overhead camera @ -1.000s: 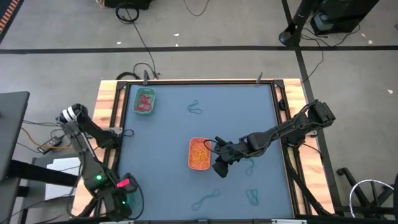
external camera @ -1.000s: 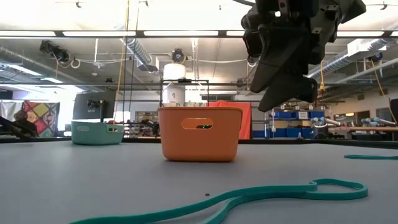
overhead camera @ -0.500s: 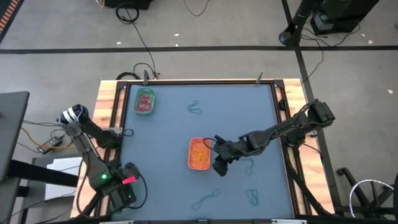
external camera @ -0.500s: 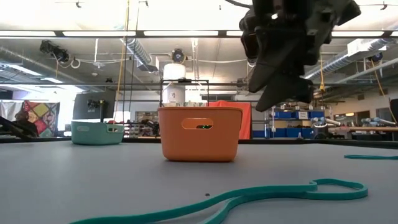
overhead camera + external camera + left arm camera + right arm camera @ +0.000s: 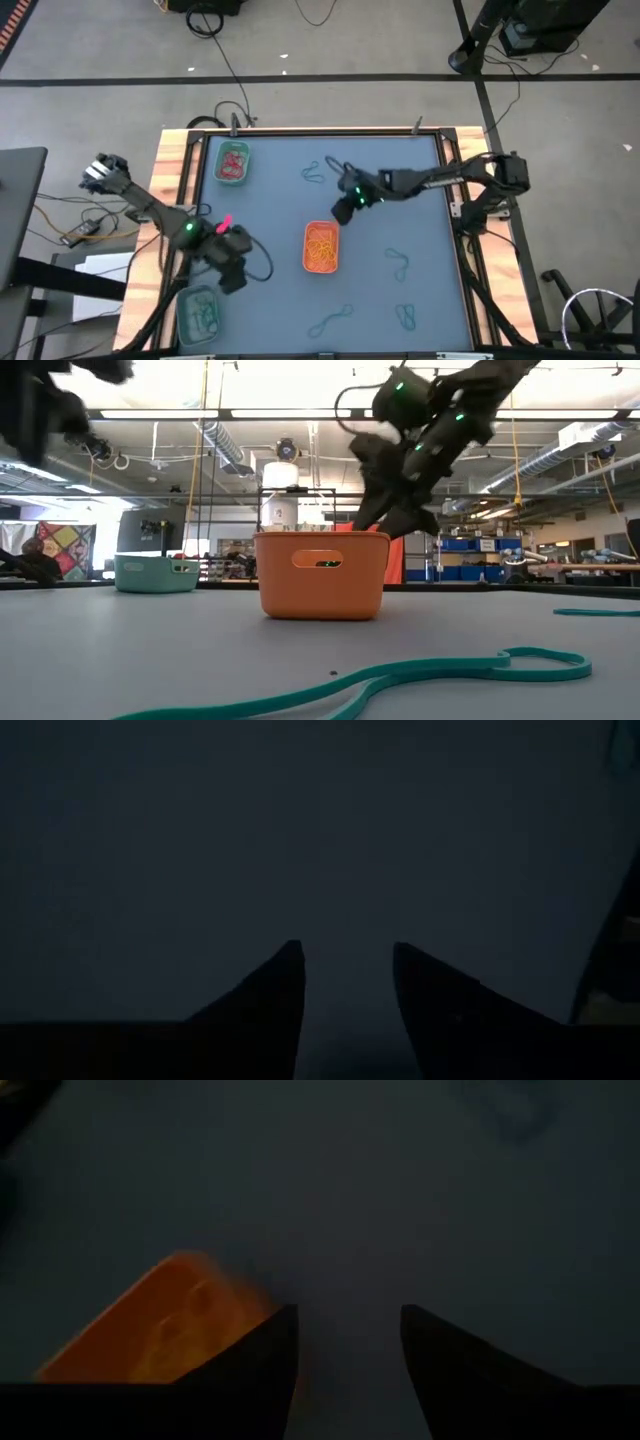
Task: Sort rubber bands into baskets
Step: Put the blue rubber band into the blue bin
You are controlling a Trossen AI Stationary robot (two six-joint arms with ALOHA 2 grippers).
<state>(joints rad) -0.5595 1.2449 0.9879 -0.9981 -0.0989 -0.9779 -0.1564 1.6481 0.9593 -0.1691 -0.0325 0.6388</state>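
My right pincer (image 5: 341, 210) is hanging over the table (image 5: 280, 290) just past the orange basket (image 5: 321, 247), on the far side of it, fingers apart w/ nothing between them. In the right wrist view the basket's orange edge sits just beside one fingertip (image 5: 285, 1325). My left pincer (image 5: 232, 279) is over the table's near-left area, fingers apart too, empty, only bare table surface ahead of it in the left wrist view

Baskets: orange one is mid-table w/ orange-yellow bands (image 5: 320, 250) inside. Teal-green basket (image 5: 233, 163) is at the far-left corner w/ red-pink bands (image 5: 234, 162) in it. Dull teal-green basket (image 5: 199, 315) sits in the table's near-left corner, just beside my left arm, w/ some teal loops in it afaict

Loose teal bands still on the table: one (image 5: 314, 174) toward the far side, near my right pincer, one (image 5: 401, 266) right of the orange basket, two by the near edge (image 5: 331, 321) (image 5: 406, 317). In the low view one long teal band (image 5: 400, 675) lies right up front
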